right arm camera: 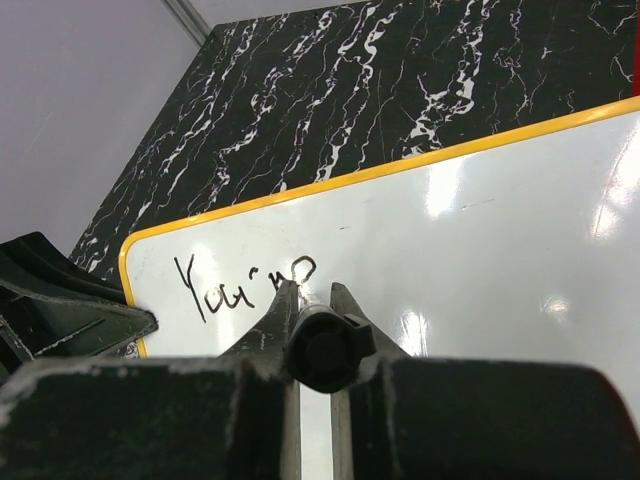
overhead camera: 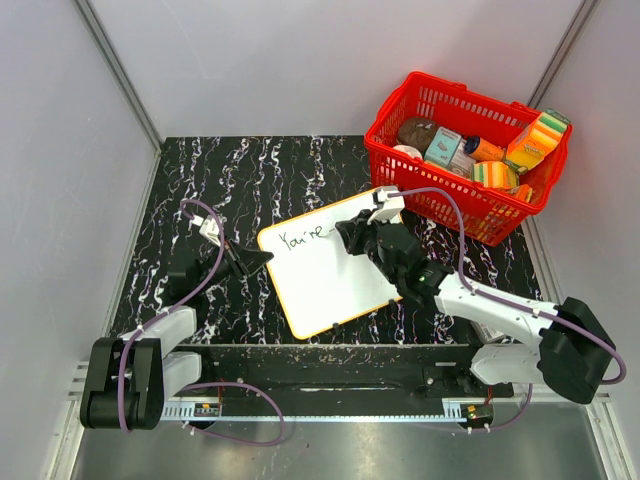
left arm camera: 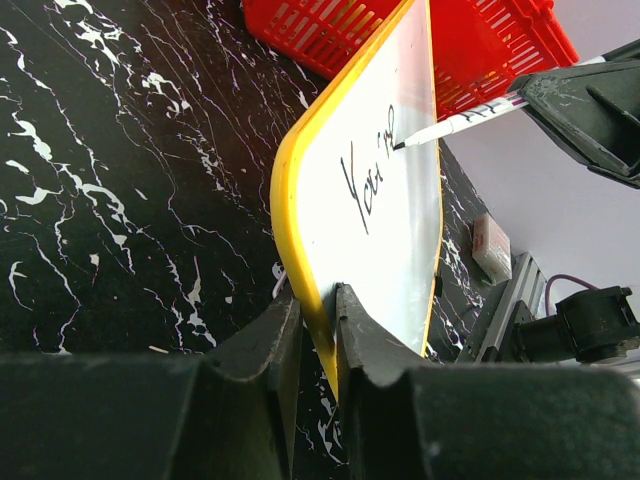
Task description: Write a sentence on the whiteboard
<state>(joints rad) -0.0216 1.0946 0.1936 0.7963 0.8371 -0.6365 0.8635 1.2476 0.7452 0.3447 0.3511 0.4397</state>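
One whiteboard [overhead camera: 325, 275] is held up above the black marbled worktop [overhead camera: 250, 180], between the two grippers. The left gripper [left arm camera: 318, 300] is closed narrow on the board's yellow rim, one finger on either side of the edge, and the white surface stretches away from its fingertips. The right gripper [right arm camera: 312, 290] holds a single marker [left arm camera: 460, 122] clamped between its fingers. The pen's tip touches the board just ahead of the gripper, at the end of one line of black handwriting that starts "You". One red basket [overhead camera: 450, 205] filled with small packaged goods stands beyond the right gripper, close to the board's far corner.
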